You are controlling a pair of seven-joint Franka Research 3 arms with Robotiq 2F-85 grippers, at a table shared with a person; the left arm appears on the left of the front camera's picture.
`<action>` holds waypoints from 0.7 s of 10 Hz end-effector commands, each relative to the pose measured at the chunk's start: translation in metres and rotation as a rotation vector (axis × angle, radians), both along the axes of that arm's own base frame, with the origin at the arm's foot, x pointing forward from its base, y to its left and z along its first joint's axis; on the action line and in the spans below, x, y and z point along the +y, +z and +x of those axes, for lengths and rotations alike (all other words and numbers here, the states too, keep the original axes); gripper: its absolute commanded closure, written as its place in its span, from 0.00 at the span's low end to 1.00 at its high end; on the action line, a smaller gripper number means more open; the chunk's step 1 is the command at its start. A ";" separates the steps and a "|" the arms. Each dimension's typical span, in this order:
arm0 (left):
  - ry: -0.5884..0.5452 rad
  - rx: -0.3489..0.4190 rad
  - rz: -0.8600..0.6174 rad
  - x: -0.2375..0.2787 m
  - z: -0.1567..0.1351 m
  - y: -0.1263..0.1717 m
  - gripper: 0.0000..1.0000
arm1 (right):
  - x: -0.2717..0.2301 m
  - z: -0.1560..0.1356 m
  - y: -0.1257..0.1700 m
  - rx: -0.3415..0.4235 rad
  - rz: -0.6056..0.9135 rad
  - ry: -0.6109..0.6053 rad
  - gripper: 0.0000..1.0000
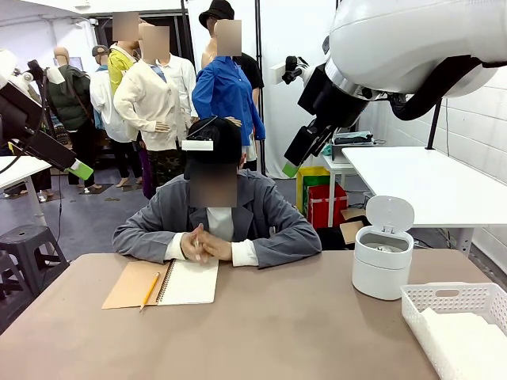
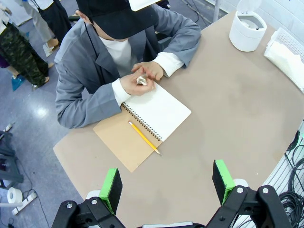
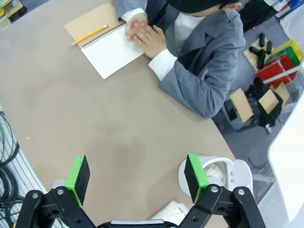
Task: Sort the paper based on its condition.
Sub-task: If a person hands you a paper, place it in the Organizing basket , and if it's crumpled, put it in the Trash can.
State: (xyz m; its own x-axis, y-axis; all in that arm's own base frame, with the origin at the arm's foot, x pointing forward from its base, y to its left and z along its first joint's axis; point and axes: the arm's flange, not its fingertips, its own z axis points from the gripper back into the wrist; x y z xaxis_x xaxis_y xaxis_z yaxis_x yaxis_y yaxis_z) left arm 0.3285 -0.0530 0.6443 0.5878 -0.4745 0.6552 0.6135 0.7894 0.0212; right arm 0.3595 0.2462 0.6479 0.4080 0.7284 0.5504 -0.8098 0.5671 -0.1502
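White paper sheets (image 1: 466,336) lie in a white basket (image 1: 444,298) at the table's near right, and the paper (image 2: 288,53) shows again in the left wrist view. The person's clasped hands (image 1: 207,244) hold a small crumpled whitish piece (image 2: 141,80) over an open notebook (image 1: 188,282). My left gripper (image 1: 76,167) hangs high at the left, open over the table (image 2: 166,183) with nothing between its green pads. My right gripper (image 1: 294,163) hangs high right of the person, also open and empty (image 3: 137,173).
A yellow pencil (image 1: 150,290) lies on the notebook's folded brown cover (image 1: 133,285). A round white bin (image 1: 382,265) with its lid up stands at the right beside the basket. The brown table (image 1: 277,332) is bare across its near middle and near left.
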 end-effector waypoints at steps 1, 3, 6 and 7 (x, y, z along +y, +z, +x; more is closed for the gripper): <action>-0.001 -0.002 0.002 0.001 0.000 0.000 0.00 | -0.001 -0.001 0.000 0.002 -0.008 0.006 0.00; -0.001 -0.002 0.002 0.001 0.000 0.000 0.00 | -0.001 -0.001 0.000 0.002 -0.008 0.006 0.00; -0.001 -0.002 0.002 0.001 0.000 0.000 0.00 | -0.001 -0.001 0.000 0.002 -0.008 0.006 0.00; -0.001 -0.002 0.002 0.001 0.000 0.000 0.00 | -0.001 -0.001 0.000 0.002 -0.008 0.006 0.00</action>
